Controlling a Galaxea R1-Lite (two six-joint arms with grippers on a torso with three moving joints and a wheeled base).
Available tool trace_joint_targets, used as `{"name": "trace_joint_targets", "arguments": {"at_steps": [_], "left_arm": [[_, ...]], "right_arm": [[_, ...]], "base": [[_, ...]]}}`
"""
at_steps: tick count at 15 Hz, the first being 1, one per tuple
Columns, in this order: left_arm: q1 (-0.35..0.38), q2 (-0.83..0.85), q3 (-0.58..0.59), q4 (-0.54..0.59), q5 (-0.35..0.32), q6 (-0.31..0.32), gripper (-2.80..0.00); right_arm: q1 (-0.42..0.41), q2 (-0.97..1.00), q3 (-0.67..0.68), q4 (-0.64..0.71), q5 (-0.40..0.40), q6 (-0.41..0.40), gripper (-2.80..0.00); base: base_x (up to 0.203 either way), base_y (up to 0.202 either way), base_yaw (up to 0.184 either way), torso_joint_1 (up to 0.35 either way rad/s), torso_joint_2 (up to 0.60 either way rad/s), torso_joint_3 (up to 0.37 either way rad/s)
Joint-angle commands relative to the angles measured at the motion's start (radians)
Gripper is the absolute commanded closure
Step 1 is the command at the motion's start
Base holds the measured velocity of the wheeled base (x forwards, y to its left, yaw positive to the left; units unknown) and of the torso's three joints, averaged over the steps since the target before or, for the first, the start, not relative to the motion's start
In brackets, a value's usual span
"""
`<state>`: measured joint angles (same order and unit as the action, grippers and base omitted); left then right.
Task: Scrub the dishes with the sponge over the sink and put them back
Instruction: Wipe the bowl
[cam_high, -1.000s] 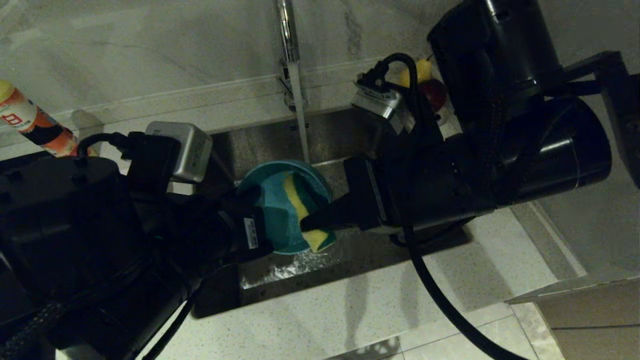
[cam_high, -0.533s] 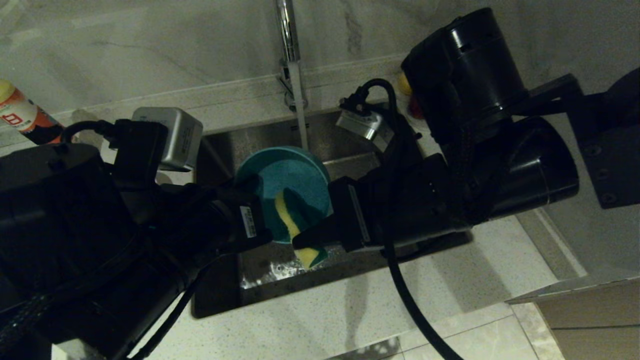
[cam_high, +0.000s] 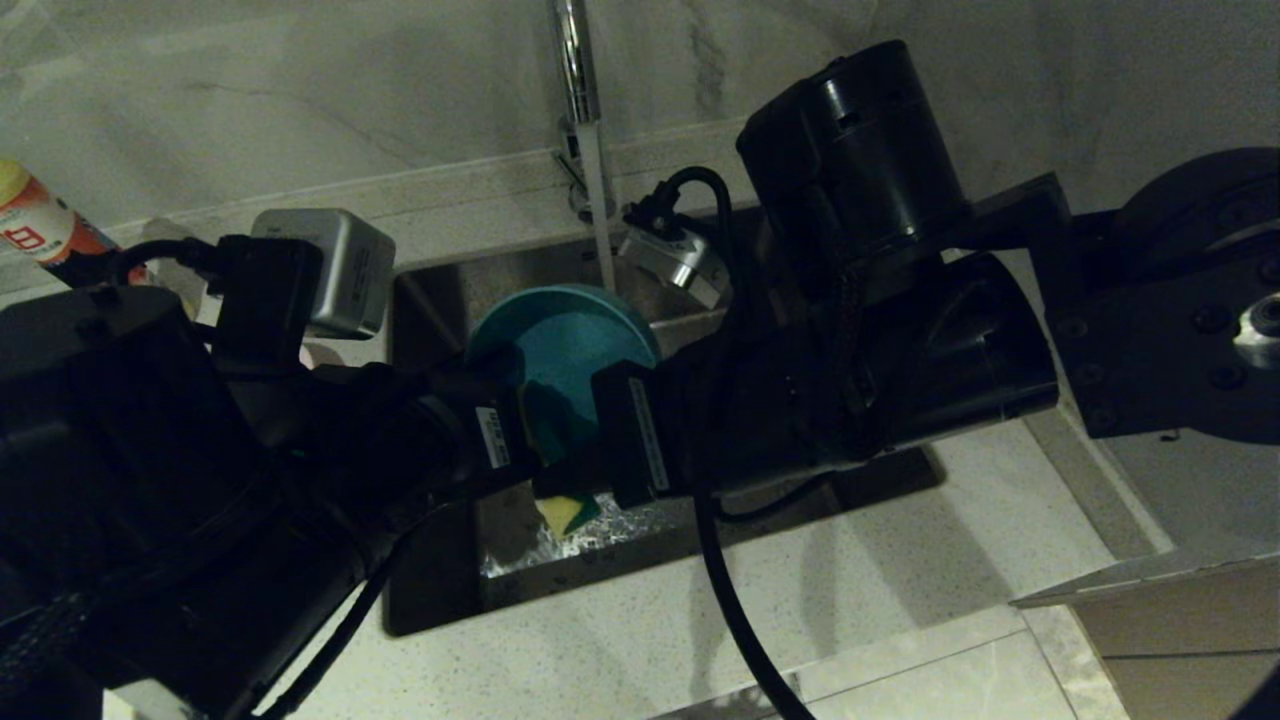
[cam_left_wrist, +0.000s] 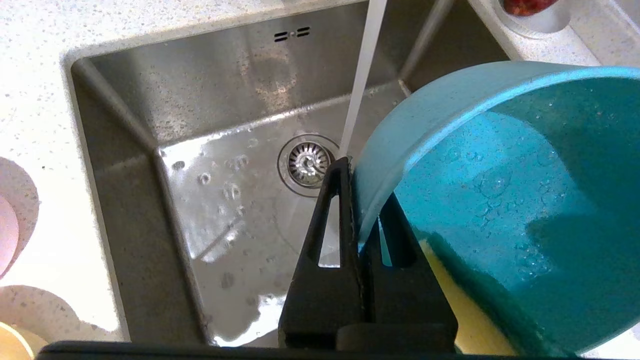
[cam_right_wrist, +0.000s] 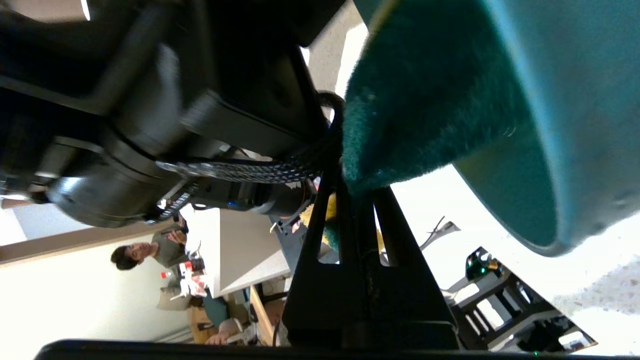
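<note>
Bowl scrubbing over the sink

Left pincer (cam_left_wrist: 361, 210) is clenched on the rim of the blue bowl (cam_high: 565, 345), holding it tilted above the sink (cam_left_wrist: 215, 125) near the water stream (cam_left_wrist: 362, 75). Right pincer (cam_right_wrist: 357, 200) grasps the sponge (cam_right_wrist: 425, 110), its green face against the bowl's inside.

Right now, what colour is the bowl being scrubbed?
Light blue bowl, clearest in the left wrist view.

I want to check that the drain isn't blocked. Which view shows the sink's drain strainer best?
The left wrist view: the drain strainer sits unobstructed on the wet floor of the sink, beside the water stream. The head view hides it behind the blue bowl and both arms. The right wrist view shows none of it.
</note>
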<state>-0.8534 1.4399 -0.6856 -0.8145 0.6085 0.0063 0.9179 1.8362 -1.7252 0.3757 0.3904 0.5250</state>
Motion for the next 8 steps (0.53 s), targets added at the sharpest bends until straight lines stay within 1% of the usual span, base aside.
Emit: {"name": "trace_joint_targets", "arguments": {"at_steps": [1, 4, 8], "left_arm": [[0.0, -0.001, 0.011, -0.005, 0.004, -0.002, 0.0], [-0.001, -0.004, 0.008, -0.005, 0.005, 0.001, 0.0], [0.0, -0.01, 0.006, -0.006, 0.006, 0.0, 0.0]], "right_arm": [[-0.002, -0.015, -0.013, 0.002, -0.005, 0.003, 0.0], [-0.015, -0.041, -0.016, 0.004, -0.022, 0.003, 0.0], [-0.045, -0.064, -0.017, 0.003, -0.024, 0.0, 0.0]], "base": [[0.0, 0.0, 0.0, 0.0, 0.0, 0.0], [0.0, 0.0, 0.0, 0.0, 0.0, 0.0], [0.0, 0.0, 0.0, 0.0, 0.0, 0.0]]}}
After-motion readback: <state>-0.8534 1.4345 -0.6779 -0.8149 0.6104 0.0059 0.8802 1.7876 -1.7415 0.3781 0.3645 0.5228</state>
